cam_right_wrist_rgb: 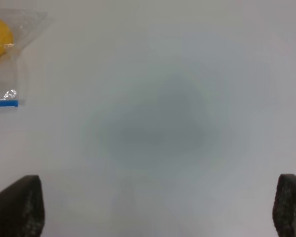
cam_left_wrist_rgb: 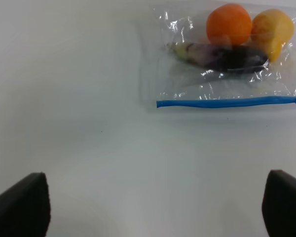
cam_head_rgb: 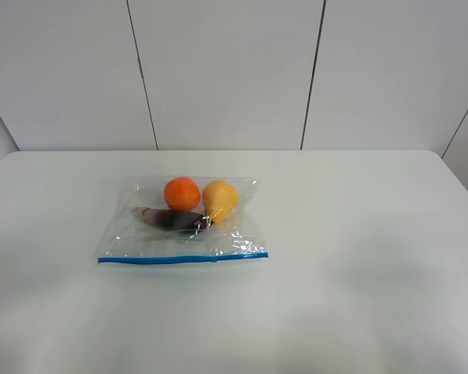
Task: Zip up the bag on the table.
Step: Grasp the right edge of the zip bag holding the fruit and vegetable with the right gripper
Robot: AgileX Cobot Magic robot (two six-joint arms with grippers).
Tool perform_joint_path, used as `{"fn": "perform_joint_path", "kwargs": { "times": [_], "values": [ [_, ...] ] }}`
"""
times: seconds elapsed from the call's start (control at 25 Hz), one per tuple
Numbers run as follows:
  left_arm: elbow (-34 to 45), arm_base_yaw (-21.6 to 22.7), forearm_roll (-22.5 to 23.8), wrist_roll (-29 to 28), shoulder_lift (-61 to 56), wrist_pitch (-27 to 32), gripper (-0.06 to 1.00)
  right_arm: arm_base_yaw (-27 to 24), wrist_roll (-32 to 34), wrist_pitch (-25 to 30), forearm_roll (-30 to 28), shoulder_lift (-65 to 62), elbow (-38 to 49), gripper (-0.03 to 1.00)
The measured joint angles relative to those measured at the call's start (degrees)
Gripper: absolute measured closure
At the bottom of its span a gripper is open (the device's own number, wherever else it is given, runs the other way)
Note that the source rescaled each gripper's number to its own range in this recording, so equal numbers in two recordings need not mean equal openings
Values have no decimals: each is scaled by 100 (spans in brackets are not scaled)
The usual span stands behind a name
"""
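The clear plastic bag point(cam_head_rgb: 132, 234) lies flat on the white table point(cam_head_rgb: 359, 234), left of centre. Its blue zip strip point(cam_head_rgb: 183, 259) runs along the near edge. Inside are an orange point(cam_head_rgb: 182, 193), a yellow pear-shaped fruit point(cam_head_rgb: 219, 199) and a dark purple vegetable point(cam_head_rgb: 171, 220). The left gripper point(cam_left_wrist_rgb: 153, 207) is open and empty, back from the bag point(cam_left_wrist_rgb: 182, 79) and its strip point(cam_left_wrist_rgb: 227, 102). The right gripper point(cam_right_wrist_rgb: 153, 207) is open and empty over bare table, with only the bag's corner point(cam_right_wrist_rgb: 10, 74) in its view. Neither gripper shows in the exterior high view.
A wall of white panels point(cam_head_rgb: 226, 70) stands behind the table's far edge. The table's rounded far right corner point(cam_head_rgb: 433, 153) is in view. Bare tabletop lies around the bag on all sides.
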Motion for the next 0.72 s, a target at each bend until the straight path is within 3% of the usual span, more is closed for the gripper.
{"fn": "perform_joint_path", "kwargs": {
  "times": [0.48, 0.72],
  "values": [
    [0, 0, 0, 0, 0, 0, -4, 0, 0, 5, -21, 145, -163, -3],
    [0, 0, 0, 0, 0, 0, -4, 0, 0, 5, 198, 1903, -1240, -3]
  ]
}}
